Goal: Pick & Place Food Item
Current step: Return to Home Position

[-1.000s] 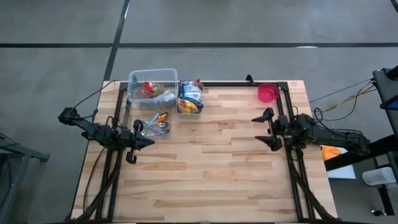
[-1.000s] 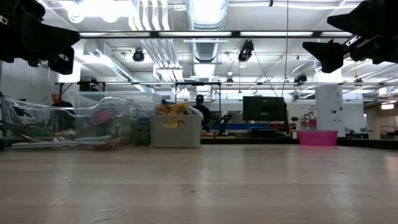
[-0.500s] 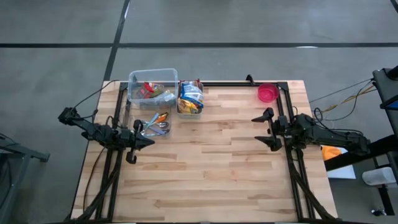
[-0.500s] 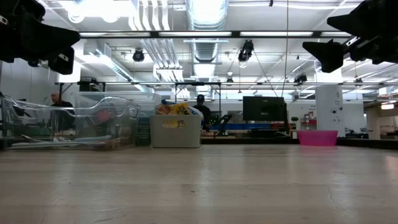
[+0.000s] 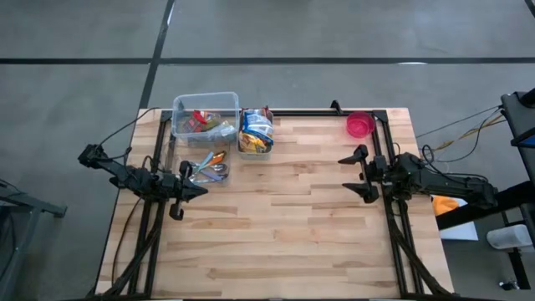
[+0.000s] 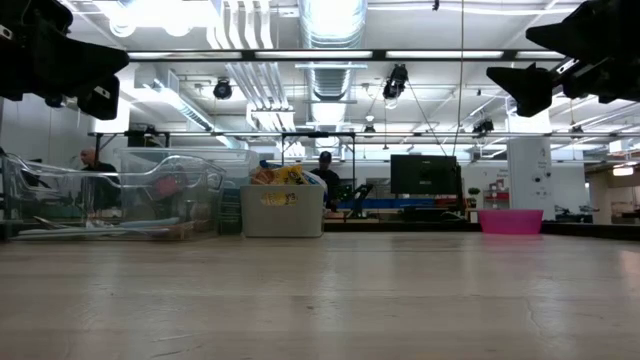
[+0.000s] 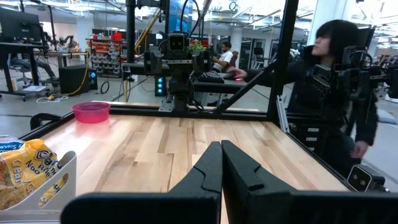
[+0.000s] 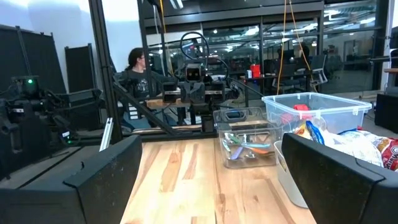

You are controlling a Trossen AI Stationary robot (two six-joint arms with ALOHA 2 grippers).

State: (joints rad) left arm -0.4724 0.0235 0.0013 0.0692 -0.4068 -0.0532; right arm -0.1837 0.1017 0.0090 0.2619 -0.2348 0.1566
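A: From above, where are the arms sitting?
B: The left end effector (image 5: 199,190) is hanging over the left side of the table (image 5: 284,238), its fingers pressing together on nothing. The right end effector (image 5: 353,176) is hovering at the right side, spread wide and empty.
A: And the spoons?
B: The spoons (image 5: 214,163) are lying in the transparent bin (image 5: 219,179), just beside the left end effector. Orange, blue and purple ones are standing out. The snack packets (image 5: 257,130) are sitting in the white bin (image 5: 255,153), next to a larger clear bin (image 5: 206,97). A pink bowl (image 5: 360,125) is resting at the far right corner.
A: The low view?
B: Both arms are being cut off by the top edge. The clear bins are overlapping on the left, so I'm failing to separate them or find the spoons.
A: Left wrist?
B: The fingers (image 7: 210,177) are meeting. The white bin is running off the picture's edge, and a person (image 7: 329,81) is standing beyond the table's frame.
A: Right wrist?
B: The fingers (image 8: 102,174) are standing far apart. The spoons are showing through the transparent bin's wall as coloured streaks, and one finger is hiding part of the white bin.
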